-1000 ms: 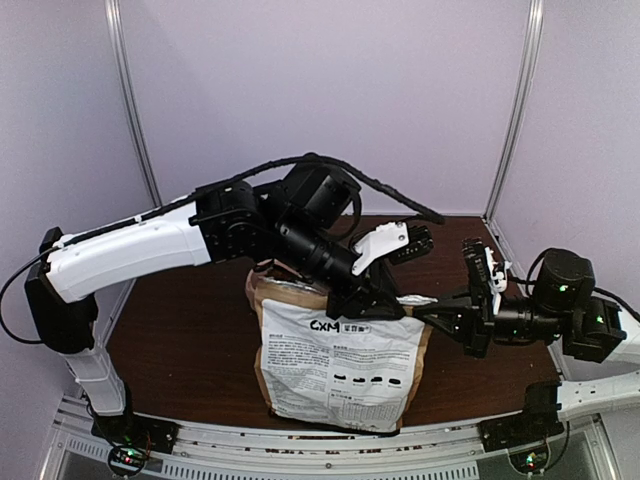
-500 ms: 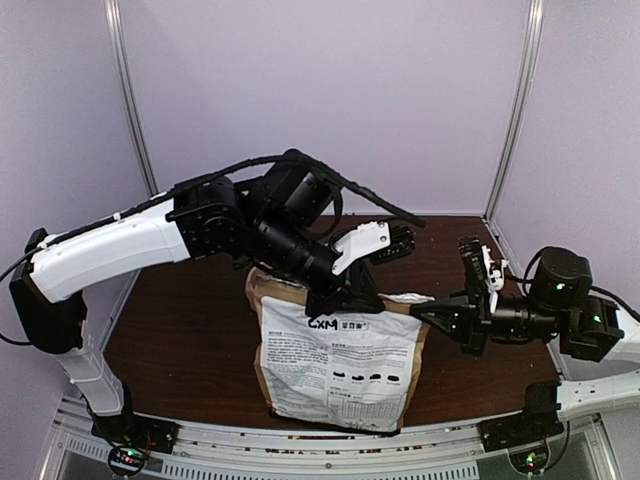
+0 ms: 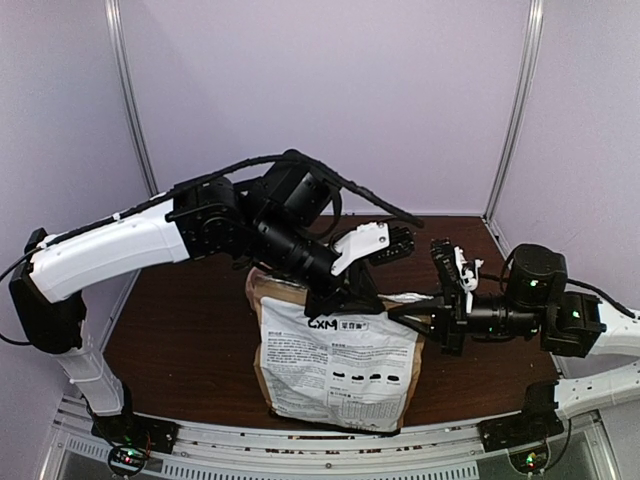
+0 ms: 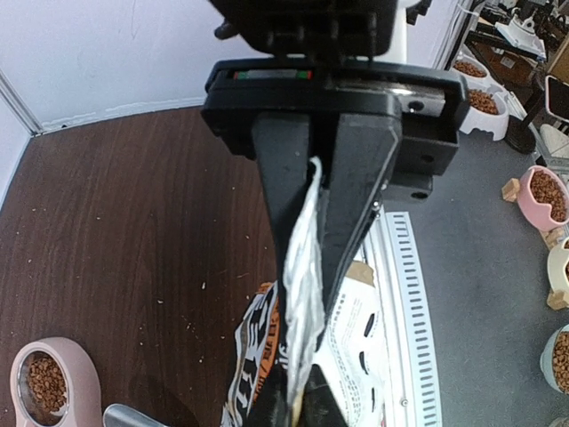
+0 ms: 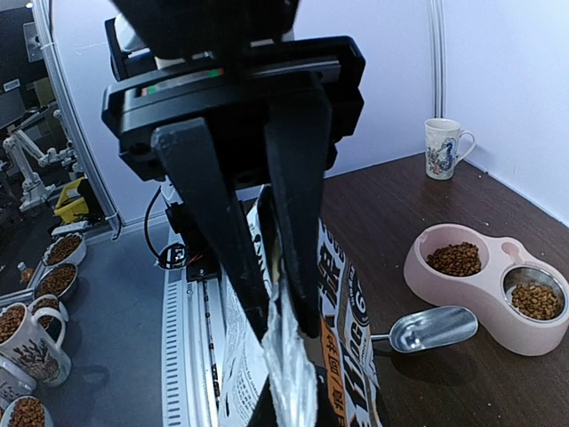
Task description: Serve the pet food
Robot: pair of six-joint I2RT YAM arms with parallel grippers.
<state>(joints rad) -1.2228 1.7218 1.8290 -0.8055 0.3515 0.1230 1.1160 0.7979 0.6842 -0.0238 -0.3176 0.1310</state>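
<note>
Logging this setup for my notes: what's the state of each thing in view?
bag: upright, top rim pinched from both sides.
left gripper: shut on bag rim.
right gripper: shut on bag rim.
pink bowl: both compartments hold pet food.
scoop: empty, lying flat.
mug: upright.

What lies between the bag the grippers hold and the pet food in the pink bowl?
Only a metal scoop: it lies on the table between the bag and the pink bowl holding the pet food.
</note>
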